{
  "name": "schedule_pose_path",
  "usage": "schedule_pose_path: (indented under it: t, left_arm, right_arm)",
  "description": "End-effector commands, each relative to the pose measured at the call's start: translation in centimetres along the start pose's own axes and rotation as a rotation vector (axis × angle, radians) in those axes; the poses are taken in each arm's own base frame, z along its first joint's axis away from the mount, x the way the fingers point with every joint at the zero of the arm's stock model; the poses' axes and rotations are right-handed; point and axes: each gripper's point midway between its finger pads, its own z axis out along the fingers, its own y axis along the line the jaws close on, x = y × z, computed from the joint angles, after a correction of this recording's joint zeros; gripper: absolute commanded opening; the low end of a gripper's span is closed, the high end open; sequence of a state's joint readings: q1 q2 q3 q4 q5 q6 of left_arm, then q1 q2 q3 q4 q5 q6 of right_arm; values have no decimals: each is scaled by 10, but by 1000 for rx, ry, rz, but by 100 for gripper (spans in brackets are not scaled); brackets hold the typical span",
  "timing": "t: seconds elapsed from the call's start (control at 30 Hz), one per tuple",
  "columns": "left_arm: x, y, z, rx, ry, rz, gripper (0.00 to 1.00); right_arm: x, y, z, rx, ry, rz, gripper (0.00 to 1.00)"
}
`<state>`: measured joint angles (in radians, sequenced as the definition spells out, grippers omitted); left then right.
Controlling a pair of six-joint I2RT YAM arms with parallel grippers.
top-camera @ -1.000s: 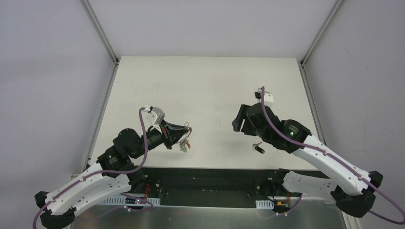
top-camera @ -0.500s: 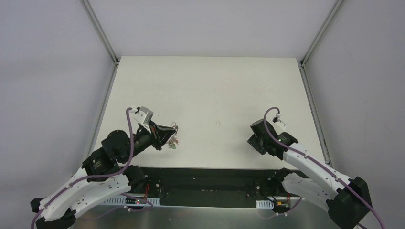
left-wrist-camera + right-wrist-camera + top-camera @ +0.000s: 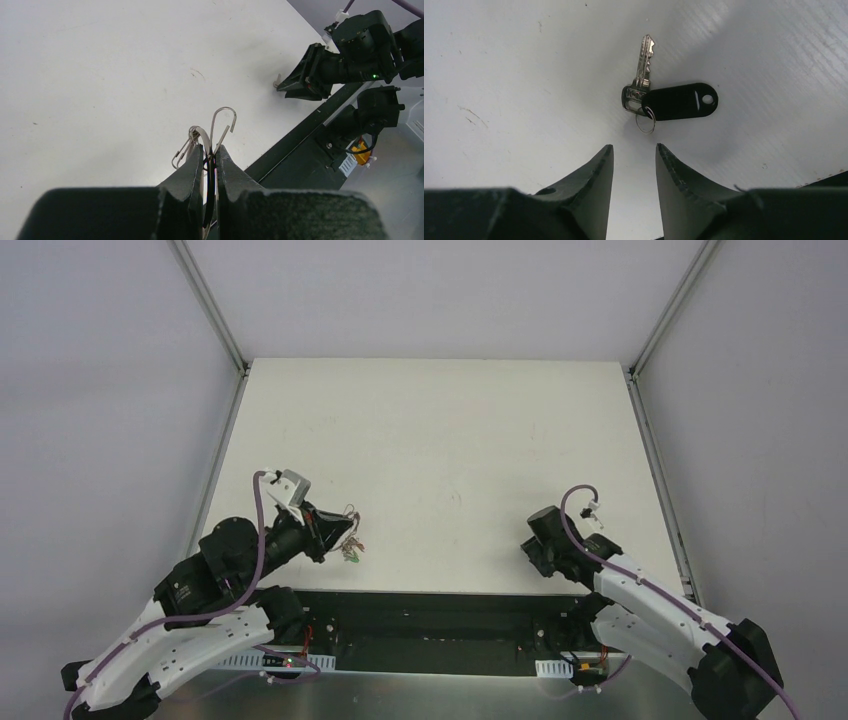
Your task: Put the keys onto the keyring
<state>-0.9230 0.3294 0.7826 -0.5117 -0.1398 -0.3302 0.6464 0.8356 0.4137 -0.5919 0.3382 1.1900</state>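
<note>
My left gripper (image 3: 338, 536) is shut on the keyring (image 3: 221, 121), a bunch of wire loops and clips held above the table; its jaws pinch a dark ring edge-on (image 3: 209, 150). A green-headed key (image 3: 351, 554) hangs from the bunch, with other small keys I cannot make out. The black-headed key (image 3: 642, 75), with a black plastic tag (image 3: 680, 103) and a small split ring, lies flat on the table. My right gripper (image 3: 634, 149) is open and empty, just short of it. In the top view my right gripper (image 3: 536, 550) hides this key.
The white table (image 3: 440, 430) ends at a dark front edge rail (image 3: 440, 600) close under both grippers. The right arm (image 3: 345, 55) shows in the left wrist view. Metal frame posts (image 3: 210, 310) stand at the back corners.
My left arm has drawn back toward the near left with the keyring. My right arm has pulled back and down to the near edge, now covering the black-headed key in the top view.
</note>
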Motion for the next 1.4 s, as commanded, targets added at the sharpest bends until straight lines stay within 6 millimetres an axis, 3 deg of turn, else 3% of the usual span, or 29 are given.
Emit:
schedule_pose_path:
  t: [0.0, 0.67, 0.9, 1.03, 1.2, 1.37]
  left_arm:
    - [-18, 0, -8, -7, -53, 9, 0]
    - [-10, 10, -10, -30, -52, 58, 0]
    - [-5, 13, -12, -37, -45, 62, 0]
    - [-4, 13, -12, -38, -43, 65, 0]
    - [-2, 14, -14, -40, -39, 68, 0]
    - [-1, 13, -17, -24, -44, 64, 0]
  right_arm:
    - [-9, 0, 6, 13, -58, 57, 38]
    - [-17, -8, 18, 67, -124, 79, 30]
    - [-18, -7, 21, 77, -137, 73, 19]
    - [-22, -6, 20, 69, -152, 61, 0]
    - [-25, 6, 8, 23, -142, 28, 0]
    - [-33, 27, -19, -72, -140, -31, 0]
